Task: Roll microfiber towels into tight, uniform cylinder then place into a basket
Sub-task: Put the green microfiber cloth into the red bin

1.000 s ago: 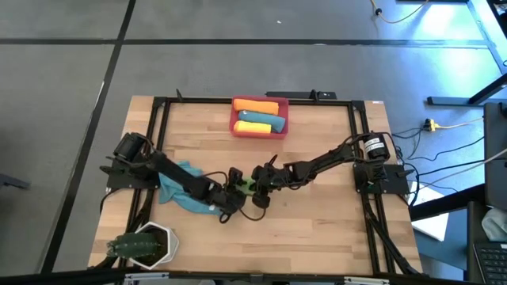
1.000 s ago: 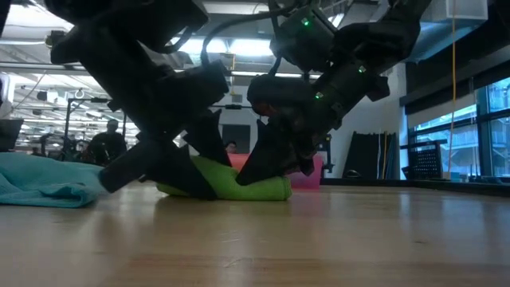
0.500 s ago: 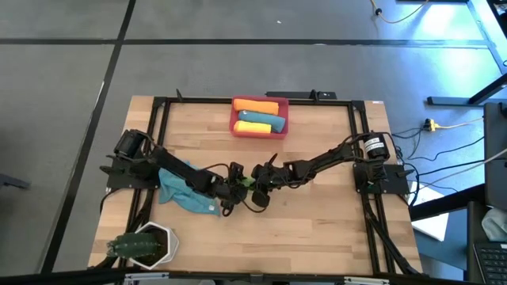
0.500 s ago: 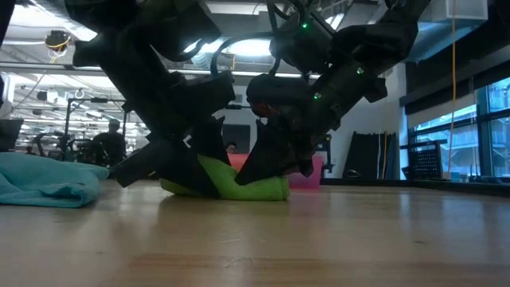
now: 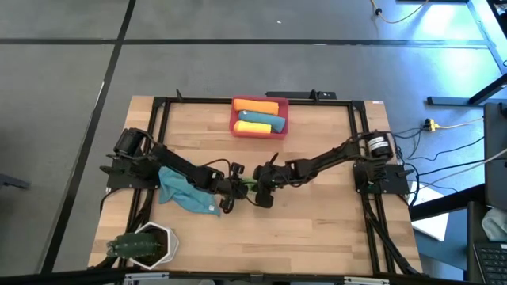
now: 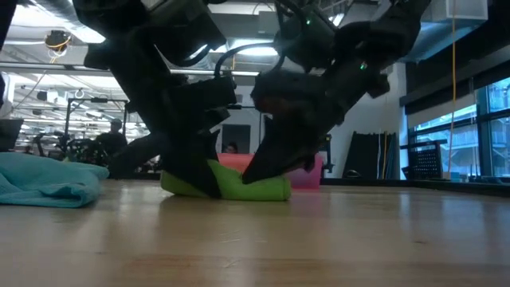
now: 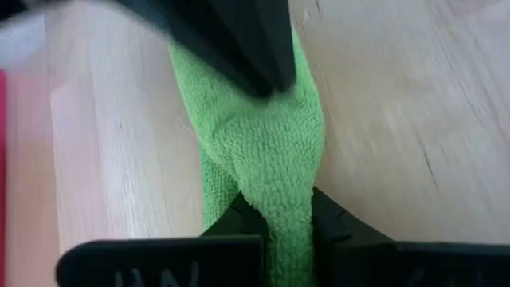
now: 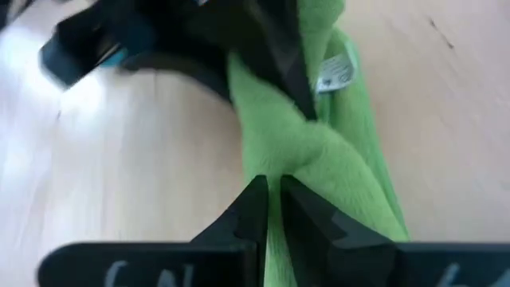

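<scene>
At table centre in the high view, the green towel roll point(image 5: 248, 185) lies with its long axis three-to-nine between both grippers, basket point(image 5: 259, 117) at twelve; low view: roll flat on the table point(image 6: 335, 239); wrist views: left fingers point(image 7: 239, 219) and right fingers point(image 8: 256, 207) each clamp one end

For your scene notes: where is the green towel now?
In the high view, the green towel lies mid-table, pinched between left gripper and right gripper, right of the teal towel.

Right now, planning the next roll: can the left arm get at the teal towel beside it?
Probably not yet: the left gripper is shut on the green towel. The teal towel lies uncovered beside that arm.
</scene>
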Controlling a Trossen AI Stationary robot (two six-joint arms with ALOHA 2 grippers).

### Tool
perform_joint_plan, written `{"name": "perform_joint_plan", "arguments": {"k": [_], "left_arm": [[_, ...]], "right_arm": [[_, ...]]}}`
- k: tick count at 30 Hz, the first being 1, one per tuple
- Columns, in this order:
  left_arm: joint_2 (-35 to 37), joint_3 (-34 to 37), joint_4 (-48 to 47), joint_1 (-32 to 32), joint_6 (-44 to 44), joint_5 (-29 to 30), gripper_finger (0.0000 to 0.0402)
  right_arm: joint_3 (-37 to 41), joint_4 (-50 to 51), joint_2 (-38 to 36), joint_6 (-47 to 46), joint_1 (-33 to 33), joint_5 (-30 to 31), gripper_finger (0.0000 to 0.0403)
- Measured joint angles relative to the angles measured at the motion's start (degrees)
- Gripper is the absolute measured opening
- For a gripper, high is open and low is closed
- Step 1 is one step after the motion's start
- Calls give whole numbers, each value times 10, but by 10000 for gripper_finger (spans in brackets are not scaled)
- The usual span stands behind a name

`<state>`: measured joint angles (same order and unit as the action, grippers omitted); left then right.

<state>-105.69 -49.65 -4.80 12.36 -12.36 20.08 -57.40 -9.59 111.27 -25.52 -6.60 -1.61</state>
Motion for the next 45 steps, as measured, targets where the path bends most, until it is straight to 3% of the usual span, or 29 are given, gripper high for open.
{"name": "perform_joint_plan", "arguments": {"k": [5, 13, 19, 26, 31, 40, 45], "left_arm": [[29, 3, -12, -3, -3, -2, 17], [139, 5, -34, -51, -49, 26, 17], [223, 4, -7, -149, -141, 28, 16], [251, 2, 61, -303, -244, -45, 16], [207, -22, 89, -395, -285, -126, 16], [51, -174, 78, -431, -376, -135, 16], [-27, -216, 66, -442, -391, -136, 16]], "right_arm": [[0, 81, -89, 32, -10, 29, 40], [-1, 232, -260, 51, -57, 221, 38], [-2, 269, -339, 57, -89, 335, 38], [-2, 276, -345, 81, -88, 362, 38], [-2, 281, -343, 96, -67, 366, 38], [-3, 281, -343, 132, -25, 366, 39], [-3, 293, -343, 142, -13, 362, 39]]}}
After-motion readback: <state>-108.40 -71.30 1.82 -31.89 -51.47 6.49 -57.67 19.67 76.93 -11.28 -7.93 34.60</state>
